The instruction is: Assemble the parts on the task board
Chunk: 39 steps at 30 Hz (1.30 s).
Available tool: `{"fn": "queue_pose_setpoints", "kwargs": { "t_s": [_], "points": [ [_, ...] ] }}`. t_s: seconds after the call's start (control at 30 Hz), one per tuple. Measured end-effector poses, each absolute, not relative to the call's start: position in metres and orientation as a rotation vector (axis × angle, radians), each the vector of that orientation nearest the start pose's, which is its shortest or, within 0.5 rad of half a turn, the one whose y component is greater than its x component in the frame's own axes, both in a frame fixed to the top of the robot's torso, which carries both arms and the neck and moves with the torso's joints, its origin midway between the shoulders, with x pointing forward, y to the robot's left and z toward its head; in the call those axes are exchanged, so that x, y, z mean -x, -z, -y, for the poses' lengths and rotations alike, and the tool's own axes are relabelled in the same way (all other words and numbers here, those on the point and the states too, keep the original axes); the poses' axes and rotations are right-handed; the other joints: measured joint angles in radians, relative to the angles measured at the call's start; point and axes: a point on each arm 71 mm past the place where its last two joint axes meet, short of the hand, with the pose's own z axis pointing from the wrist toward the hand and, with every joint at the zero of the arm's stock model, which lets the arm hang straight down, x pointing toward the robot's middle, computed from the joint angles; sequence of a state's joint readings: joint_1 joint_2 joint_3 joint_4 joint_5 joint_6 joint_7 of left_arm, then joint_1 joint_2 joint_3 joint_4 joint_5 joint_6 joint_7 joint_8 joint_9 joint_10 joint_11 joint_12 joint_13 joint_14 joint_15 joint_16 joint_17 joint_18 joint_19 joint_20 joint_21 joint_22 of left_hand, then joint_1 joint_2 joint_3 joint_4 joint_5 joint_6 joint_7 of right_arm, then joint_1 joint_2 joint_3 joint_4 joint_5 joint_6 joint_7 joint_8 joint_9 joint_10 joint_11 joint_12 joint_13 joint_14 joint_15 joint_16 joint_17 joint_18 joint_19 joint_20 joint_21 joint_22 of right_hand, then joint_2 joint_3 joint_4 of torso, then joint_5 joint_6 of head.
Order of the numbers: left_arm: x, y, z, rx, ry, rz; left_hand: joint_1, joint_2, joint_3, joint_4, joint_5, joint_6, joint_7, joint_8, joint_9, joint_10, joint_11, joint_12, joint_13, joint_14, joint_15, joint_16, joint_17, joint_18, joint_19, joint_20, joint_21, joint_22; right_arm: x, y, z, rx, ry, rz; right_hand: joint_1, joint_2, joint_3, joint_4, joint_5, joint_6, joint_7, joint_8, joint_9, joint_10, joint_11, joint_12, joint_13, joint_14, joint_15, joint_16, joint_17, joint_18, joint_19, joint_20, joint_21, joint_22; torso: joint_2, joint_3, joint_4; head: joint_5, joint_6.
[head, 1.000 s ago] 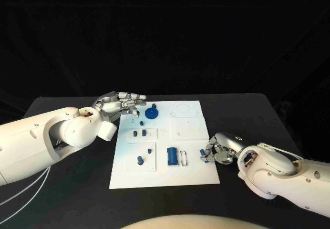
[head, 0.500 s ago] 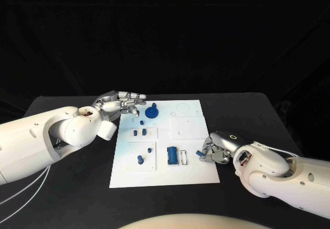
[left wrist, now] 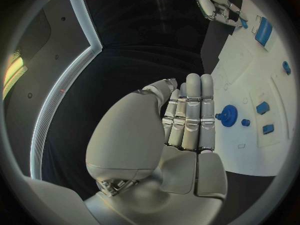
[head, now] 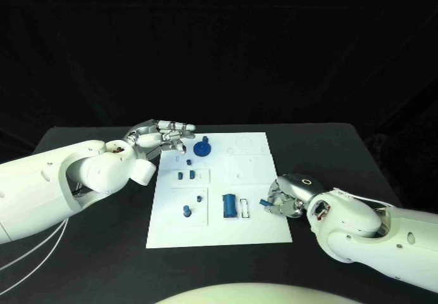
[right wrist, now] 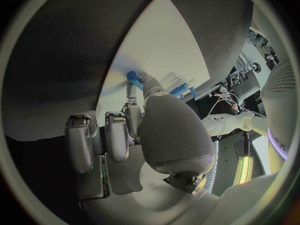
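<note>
— So, where is the right hand?
— At the task board's right edge, pinching a small blue peg between fingertips, just above the white surface.
— And the left hand?
— Hovering at the board's far left corner, fingers straight, side by side, holding nothing, beside the blue gear.
— Other parts?
— A blue block, probably rectangular, lies mid-board on the white surface.
</note>
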State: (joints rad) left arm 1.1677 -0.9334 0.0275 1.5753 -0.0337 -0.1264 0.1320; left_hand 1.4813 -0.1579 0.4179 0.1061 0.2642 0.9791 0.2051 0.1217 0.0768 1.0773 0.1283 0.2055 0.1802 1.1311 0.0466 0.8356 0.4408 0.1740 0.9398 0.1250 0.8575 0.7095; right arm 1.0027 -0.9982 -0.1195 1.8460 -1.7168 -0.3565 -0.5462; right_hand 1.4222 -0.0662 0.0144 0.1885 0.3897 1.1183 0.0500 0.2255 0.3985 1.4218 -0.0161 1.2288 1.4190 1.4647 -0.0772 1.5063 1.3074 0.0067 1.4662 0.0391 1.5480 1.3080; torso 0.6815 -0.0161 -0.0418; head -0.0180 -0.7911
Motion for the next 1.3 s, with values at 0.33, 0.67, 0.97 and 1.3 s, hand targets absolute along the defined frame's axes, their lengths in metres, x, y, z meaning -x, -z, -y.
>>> {"fn": "queue_pose_setpoints", "kwargs": {
  "t_s": [0.33,0.67,0.97,1.3],
  "points": [
    [-0.476,0.181,-0.226,1.187,1.554,-1.704,0.0,0.0,0.0,0.0,0.0,0.0,0.0,0.0,0.0,0.0,0.0,0.0,0.0,-0.002,-0.002,0.0,0.0,0.0,0.0,0.0,0.0,0.0,-0.367,0.259,0.204,-0.048,-0.412,-1.911,0.014,-0.006,0.069,0.025,0.051,-0.001,0.001,-0.003,0.0,0.004,-0.004,0.0,-0.004,0.0,0.0,0.0,0.0,0.0,-0.001,-0.006,0.003,0.0,0.0,-0.0001,0.0,0.002,0.008],
    [-0.476,0.181,-0.225,1.186,1.556,-1.706,0.0,0.0,0.0,0.0,0.0,0.0,0.0,0.0,0.0,0.0,0.0,0.0,0.0,-0.002,-0.002,0.0,-0.001,-0.001,0.0,0.0,0.0,0.0,-0.366,0.251,0.192,-0.219,-0.503,-1.933,0.001,0.002,0.089,0.04,0.051,-0.001,0.0,-0.003,0.007,0.004,-0.004,0.001,-0.004,0.0,0.0,0.0,0.0,0.0,-0.001,-0.006,0.003,0.0,0.001,-0.0001,0.0,-0.002,0.011],
    [-0.475,0.181,-0.224,1.185,1.559,-1.709,0.0,0.0,0.0,0.0,0.0,0.0,0.0,0.0,0.0,0.0,0.0,0.0,0.0,-0.002,-0.002,0.0,-0.001,-0.002,0.0,0.0,0.0,0.0,-0.367,0.255,0.179,-0.285,-0.548,-1.973,-0.06,-0.014,0.122,0.065,0.051,0.001,0.003,0.003,0.015,0.008,-0.008,0.007,-0.069,0.0,0.0,0.0,0.0,0.0,-0.001,-0.006,0.007,0.0,0.002,0.0003,0.0003,-0.003,0.008],
    [-0.475,0.181,-0.223,1.183,1.562,-1.712,0.0,0.0,0.0,0.0,0.0,0.0,0.0,0.0,0.0,0.0,0.0,0.004,0.0,-0.002,-0.002,0.0,-0.001,-0.003,0.0,0.0,0.0,-0.001,-0.369,0.263,0.168,-0.295,-0.566,-2.02,-0.153,-0.018,0.125,0.096,0.087,0.019,-0.005,0.011,0.023,0.023,-0.013,0.026,-0.114,0.0,0.0,0.004,0.001,0.0,-0.002,-0.006,0.014,0.0,0.002,0.0005,0.0001,-0.003,0.005]
  ]
}}
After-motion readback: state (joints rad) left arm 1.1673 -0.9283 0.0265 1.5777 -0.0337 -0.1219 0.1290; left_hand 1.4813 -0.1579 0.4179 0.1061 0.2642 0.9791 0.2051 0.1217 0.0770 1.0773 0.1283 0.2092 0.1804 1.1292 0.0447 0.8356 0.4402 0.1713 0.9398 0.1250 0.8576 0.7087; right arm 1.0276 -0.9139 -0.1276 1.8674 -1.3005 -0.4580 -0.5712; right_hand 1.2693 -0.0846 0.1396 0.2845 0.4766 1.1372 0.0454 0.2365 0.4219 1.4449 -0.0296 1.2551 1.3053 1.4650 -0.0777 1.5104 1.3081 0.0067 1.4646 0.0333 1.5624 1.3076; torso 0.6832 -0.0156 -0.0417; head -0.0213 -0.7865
